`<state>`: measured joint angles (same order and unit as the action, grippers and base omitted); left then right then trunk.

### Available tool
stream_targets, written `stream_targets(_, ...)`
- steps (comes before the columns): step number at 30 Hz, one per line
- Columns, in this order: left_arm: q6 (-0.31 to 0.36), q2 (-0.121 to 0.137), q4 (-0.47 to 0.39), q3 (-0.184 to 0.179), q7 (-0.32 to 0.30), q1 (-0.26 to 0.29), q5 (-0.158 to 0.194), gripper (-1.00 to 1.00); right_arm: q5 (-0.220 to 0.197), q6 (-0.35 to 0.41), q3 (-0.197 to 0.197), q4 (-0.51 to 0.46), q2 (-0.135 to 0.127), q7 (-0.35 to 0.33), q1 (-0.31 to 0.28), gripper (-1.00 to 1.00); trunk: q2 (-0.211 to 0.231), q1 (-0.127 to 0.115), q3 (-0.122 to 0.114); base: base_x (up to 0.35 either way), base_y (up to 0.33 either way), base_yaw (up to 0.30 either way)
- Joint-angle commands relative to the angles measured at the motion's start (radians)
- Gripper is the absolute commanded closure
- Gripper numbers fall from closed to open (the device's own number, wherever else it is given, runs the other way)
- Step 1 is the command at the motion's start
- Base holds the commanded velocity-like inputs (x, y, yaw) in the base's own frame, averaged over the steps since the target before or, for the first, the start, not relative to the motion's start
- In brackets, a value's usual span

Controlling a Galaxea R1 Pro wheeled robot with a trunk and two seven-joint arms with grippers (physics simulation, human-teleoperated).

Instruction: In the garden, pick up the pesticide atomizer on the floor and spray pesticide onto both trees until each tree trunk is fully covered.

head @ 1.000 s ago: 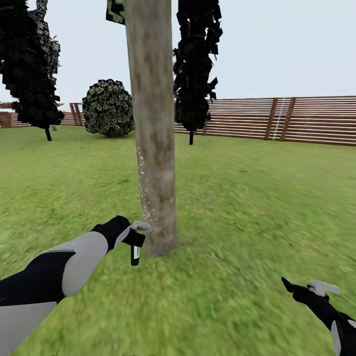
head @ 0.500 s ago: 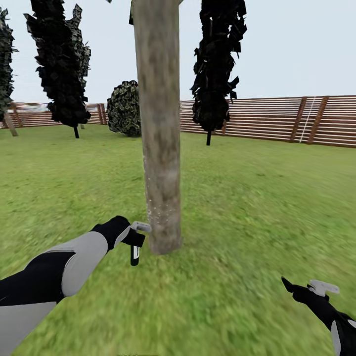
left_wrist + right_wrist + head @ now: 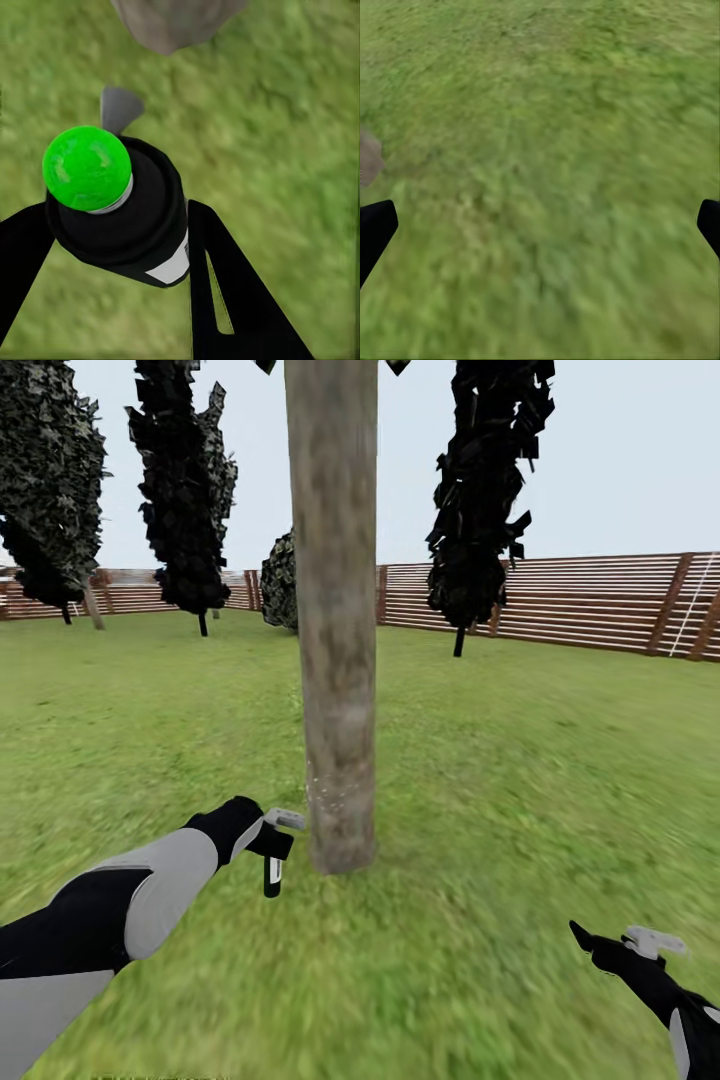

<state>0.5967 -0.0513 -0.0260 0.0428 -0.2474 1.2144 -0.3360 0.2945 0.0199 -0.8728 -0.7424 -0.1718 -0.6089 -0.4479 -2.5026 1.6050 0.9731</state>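
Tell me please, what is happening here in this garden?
The robot's left gripper holds the dark pesticide atomizer low beside the base of a thick tree trunk, nozzle end near the bark. The right gripper hangs open and empty over the grass.

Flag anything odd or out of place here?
Nothing stands out. The left tool holds the small near-black spray bottle upright beside the grey-brown mottled tree trunk, with pale speckles low on the bark. The right tool is open over the green grass lawn.

Left tool (image 3: 262, 838) clamped; right tool (image 3: 600, 945) (low) spread.
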Motion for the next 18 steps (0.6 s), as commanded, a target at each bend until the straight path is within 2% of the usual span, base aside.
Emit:
stream_targets(1, 0.000, 0.000, 0.000, 0.000, 0.000, 0.000, 0.000, 1.00, 0.000, 0.000, 0.000, 0.000, 0.000, 0.000, 0.000, -1.00, 0.000, 0.000, 0.000, 0.083, -0.324, 0.260)
stream_targets(6, 0.000, -0.001, 0.000, 0.000, 0.000, -0.001, 0.000, 1.00, 0.000, 0.000, 0.000, 0.000, 0.000, 0.000, 0.000, -1.00, 0.000, 0.000, 0.000, 0.081, -0.324, 0.198)
stream_targets(15, 0.000, -0.001, 0.000, 0.000, 0.000, -0.001, 0.001, 1.00, 0.000, 0.000, 0.000, 0.000, 0.000, 0.000, 0.000, -1.00, 0.000, 0.000, 0.000, 0.004, -0.324, 0.008)
stream_targets(18, 0.000, 0.000, 0.000, 0.000, 0.000, -0.002, 0.001, 1.00, 0.000, 0.000, 0.000, 0.000, -0.001, 0.002, 0.000, -1.00, 0.000, 0.000, 0.000, 0.000, -0.119, 0.000)
